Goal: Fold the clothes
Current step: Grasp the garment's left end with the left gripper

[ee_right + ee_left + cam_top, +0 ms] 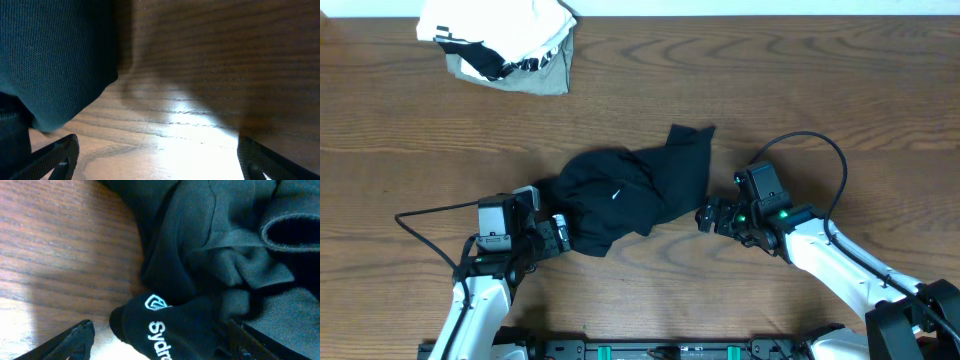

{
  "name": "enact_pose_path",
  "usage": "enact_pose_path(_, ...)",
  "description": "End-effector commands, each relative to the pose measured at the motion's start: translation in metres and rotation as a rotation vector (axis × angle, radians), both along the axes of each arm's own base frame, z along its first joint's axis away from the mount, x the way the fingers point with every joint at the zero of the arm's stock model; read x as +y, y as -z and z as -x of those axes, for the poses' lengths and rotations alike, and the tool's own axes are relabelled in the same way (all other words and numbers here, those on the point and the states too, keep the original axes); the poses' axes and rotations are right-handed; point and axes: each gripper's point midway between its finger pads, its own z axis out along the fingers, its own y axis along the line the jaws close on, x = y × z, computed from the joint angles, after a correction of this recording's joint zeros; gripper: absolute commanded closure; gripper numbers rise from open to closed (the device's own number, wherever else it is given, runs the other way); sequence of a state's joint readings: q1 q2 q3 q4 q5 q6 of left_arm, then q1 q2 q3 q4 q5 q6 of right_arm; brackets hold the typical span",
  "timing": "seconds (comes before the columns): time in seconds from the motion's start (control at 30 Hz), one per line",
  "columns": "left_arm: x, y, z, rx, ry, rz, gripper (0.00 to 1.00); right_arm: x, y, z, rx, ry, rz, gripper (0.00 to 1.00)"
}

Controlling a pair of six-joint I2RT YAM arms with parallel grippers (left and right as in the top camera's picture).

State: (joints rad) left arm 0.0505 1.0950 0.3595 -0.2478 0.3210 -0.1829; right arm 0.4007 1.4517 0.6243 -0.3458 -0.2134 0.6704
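- The black garment (630, 200) lies crumpled in the middle of the wooden surface (820, 80), with a small white mark on top.
- The left pincer (557, 232) is at its lower-left edge.
- The right pincer (708, 215) is just beside its right edge.
- A white-and-grey bundle (505, 45) lies far off, top left.

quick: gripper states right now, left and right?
Left gripper: open, with a fold of the black garment between the jaws, not clamped.
Right gripper: open, holding nothing, bare table between the jaws, garment edge beside it.
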Motion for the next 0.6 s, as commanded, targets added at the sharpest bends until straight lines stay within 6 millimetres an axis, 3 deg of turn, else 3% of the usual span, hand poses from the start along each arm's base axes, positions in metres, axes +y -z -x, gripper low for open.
enact_pose_path(0.0, -0.0045, -0.0018, -0.0022, 0.006, 0.017, 0.027, 0.15, 0.0001, 0.0072, 0.0093, 0.025, -0.001, 0.005, 0.01)
enact_pose_path(0.1, -0.0053, 0.0012, -0.0008, 0.02, 0.019, 0.032, 0.16, 0.0004, 0.0069, 0.0087, 0.022, 0.0, 0.003, 0.01)
enact_pose_path(0.23, -0.0095, 0.0004, -0.0013, 0.017, 0.032, 0.054, 0.25, 0.0003, 0.0071, 0.009, 0.023, -0.001, 0.004, 0.01)
enact_pose_path(0.47, -0.0096, 0.0002, -0.0014, 0.016, 0.032, 0.055, 0.58, 0.0002, 0.0072, 0.0092, 0.024, -0.001, 0.004, 0.01)
enact_pose_path(0.57, -0.0104, -0.0013, -0.0028, 0.011, 0.035, 0.06, 0.8, 0.0002, 0.0072, 0.0092, 0.024, -0.001, 0.004, 0.01)
